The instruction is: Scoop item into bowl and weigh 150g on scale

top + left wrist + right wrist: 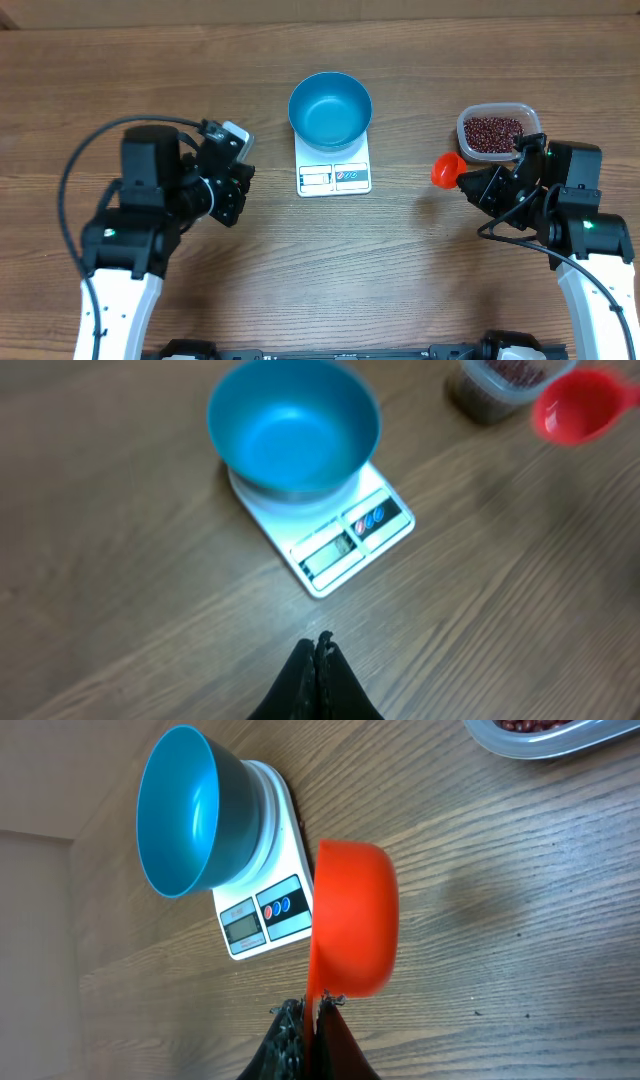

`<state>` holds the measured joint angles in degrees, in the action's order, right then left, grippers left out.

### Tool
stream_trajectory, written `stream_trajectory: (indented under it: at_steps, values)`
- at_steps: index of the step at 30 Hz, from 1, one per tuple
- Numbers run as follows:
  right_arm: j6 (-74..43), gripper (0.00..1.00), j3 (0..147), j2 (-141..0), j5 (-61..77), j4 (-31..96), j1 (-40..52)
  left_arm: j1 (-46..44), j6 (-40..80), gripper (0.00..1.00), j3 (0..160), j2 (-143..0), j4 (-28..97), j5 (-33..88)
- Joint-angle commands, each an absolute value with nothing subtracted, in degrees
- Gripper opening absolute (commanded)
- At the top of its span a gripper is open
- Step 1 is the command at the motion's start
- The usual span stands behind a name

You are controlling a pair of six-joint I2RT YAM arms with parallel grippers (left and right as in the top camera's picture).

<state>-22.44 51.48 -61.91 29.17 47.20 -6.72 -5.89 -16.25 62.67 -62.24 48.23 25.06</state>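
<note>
Left hand (320,648) clenched, empty, above wood counter (120,60). Round bright blue plastic bowl (330,108) sat empty on small flat white kitchen scale (335,176). Right hand (312,1008) clamped handle of red-orange plastic scoop (355,920), near clear plastic tub (463,128). Small dark red-brown beans (493,131) all in tub. Best, I'd judge: dip scoop deep, lift level, tip slowly over bowl centre.
</note>
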Motion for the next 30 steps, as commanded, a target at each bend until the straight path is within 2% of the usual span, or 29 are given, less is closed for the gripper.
stream_trajectory:
  at_steps: [1, 14, 18, 22, 30]
  values:
    - [-22.0, 0.04, 52.6, -61.2, 29.4, 47.1, -6.9, -5.8, -16.7, 0.04, 58.5, -62.7, 45.1, 25.1]
    - [-22.0, 0.04, 52.6, -61.2, 29.2, 47.0, -6.9, -5.8, -19.4, 0.04, 58.2, -70.7, 41.3, 25.2]
    - [-22.0, 0.04, 52.6, -61.2, 29.0, 47.0, -6.9, -6.5, -25.5, 0.04, 58.2, -71.6, 40.0, 29.7]
    - [-22.0, 0.04, 52.6, -61.2, 28.9, 46.9, -6.9, -8.4, -26.4, 0.04, 58.2, -71.6, 40.0, 29.4]
    - [-22.0, 0.04, 52.6, -61.2, 29.0, 47.0, -6.9, -13.2, -14.4, 0.04, 58.2, -70.9, 42.5, 22.9]
